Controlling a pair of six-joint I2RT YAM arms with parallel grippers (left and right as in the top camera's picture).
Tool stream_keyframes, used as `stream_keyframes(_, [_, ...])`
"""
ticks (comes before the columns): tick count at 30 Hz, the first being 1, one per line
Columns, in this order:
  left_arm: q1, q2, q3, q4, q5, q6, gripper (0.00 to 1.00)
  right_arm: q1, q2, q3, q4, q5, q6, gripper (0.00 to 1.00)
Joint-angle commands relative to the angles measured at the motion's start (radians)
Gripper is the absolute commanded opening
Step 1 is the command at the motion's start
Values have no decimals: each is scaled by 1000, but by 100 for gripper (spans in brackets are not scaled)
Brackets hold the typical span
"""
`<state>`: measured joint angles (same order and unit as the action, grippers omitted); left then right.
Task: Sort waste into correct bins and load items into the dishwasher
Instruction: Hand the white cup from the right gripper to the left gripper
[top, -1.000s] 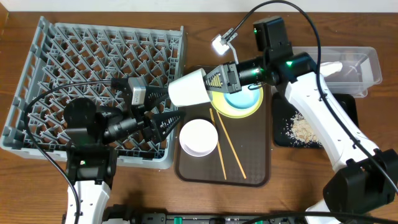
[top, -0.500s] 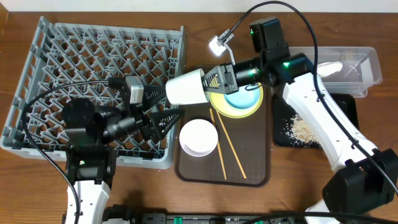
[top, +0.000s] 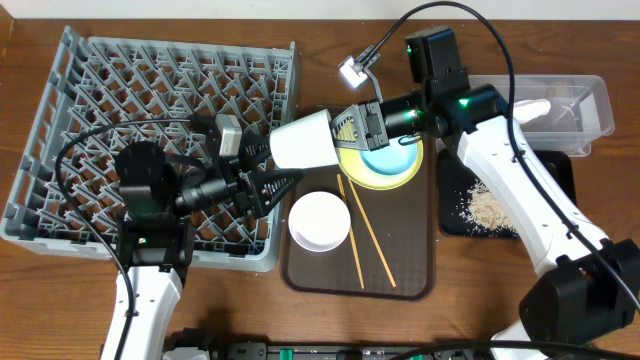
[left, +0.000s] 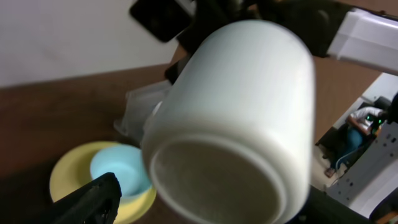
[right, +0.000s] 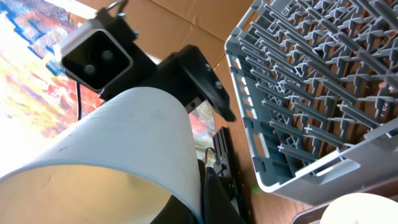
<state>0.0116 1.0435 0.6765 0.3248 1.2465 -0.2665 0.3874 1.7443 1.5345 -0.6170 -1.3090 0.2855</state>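
Cup (top: 303, 140): mid-frame in the overhead view, held on its side in the air between rack (top: 40, 130) and plate (top: 385, 182). Your right pincer (top: 345, 128): clamped on the cup's rim. Your left pincer (top: 268, 168): wide open, jaws flanking the cup's base; you cannot tell whether they touch it.

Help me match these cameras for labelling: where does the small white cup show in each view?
Overhead: white cup at centre, on its side just right of the dish rack.
Left wrist: white cup fills the middle, base toward the camera.
Right wrist: white cup at lower left, rim nearest the camera.
Shared landmark: dish rack, upper right in right wrist view.
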Motion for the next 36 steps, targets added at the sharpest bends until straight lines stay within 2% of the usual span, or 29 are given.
stream_keyframes(1, [-2, -10, 19, 67, 30, -35, 85, 15, 3, 2, -4, -35, 10, 1])
stream_keyframes(6, [-2, -10, 19, 132, 39, -114, 85, 21, 3, 2, -3, -34, 10, 1])
stream_keyframes(13, [-2, -10, 19, 164, 108, -114, 84, 27, 3, 2, -3, -35, 10, 1])
stream_keyframes(26, [-41, -9, 19, 165, 107, -113, 84, 79, 3, 2, -3, -39, 10, 1])
stream_keyframes(31, [-41, -10, 19, 198, 107, -113, 79, 85, 3, 2, -5, -39, 10, 1])
stream_keyframes(36, [-41, -9, 19, 209, 107, -113, 79, 84, 3, 2, -8, -39, 10, 1])
